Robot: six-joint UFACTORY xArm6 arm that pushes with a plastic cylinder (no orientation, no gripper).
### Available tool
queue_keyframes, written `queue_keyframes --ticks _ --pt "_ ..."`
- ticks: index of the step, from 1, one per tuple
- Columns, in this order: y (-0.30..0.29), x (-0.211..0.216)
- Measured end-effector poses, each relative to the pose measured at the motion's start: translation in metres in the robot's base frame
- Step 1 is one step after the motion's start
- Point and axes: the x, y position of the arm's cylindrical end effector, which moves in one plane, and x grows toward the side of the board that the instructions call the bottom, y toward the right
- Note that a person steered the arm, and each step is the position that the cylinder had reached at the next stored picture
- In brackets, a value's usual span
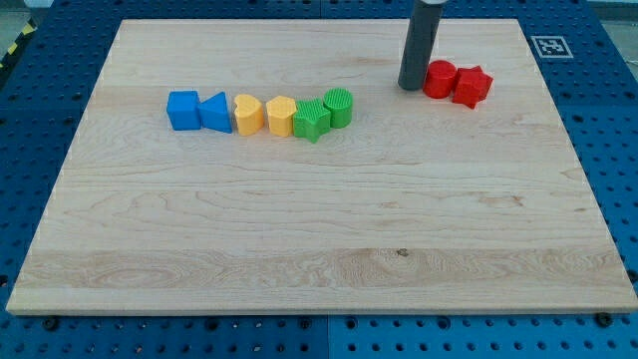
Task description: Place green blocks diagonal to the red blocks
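Observation:
A red cylinder [440, 78] and a red star [472, 86] touch each other near the view's top right. My tip [412, 86] stands just left of the red cylinder, touching or nearly touching it. A green star [311, 120] and a green cylinder [339, 107] sit together left of centre, at the right end of a row of blocks, well to the left of my tip.
The row runs left from the green blocks: a yellow pentagon-like block [281, 116], a yellow heart [247, 114], a blue triangle [215, 112], a blue cube [183, 110]. All rest on a wooden board [319, 249] set on a blue perforated table. A fiducial marker [550, 46] lies at the top right.

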Motion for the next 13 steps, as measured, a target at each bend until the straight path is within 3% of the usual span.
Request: queue_keyframes --ticks 1,2,3,5,6,9,10,13 --pt "0.002 -0.007" --pt "0.011 0.026" --pt "0.012 0.023" --pt "-0.065 -0.005" --pt "-0.110 0.011" --pt "-0.149 0.170" --pt "-0.150 0.203" --pt "-0.146 0.135"
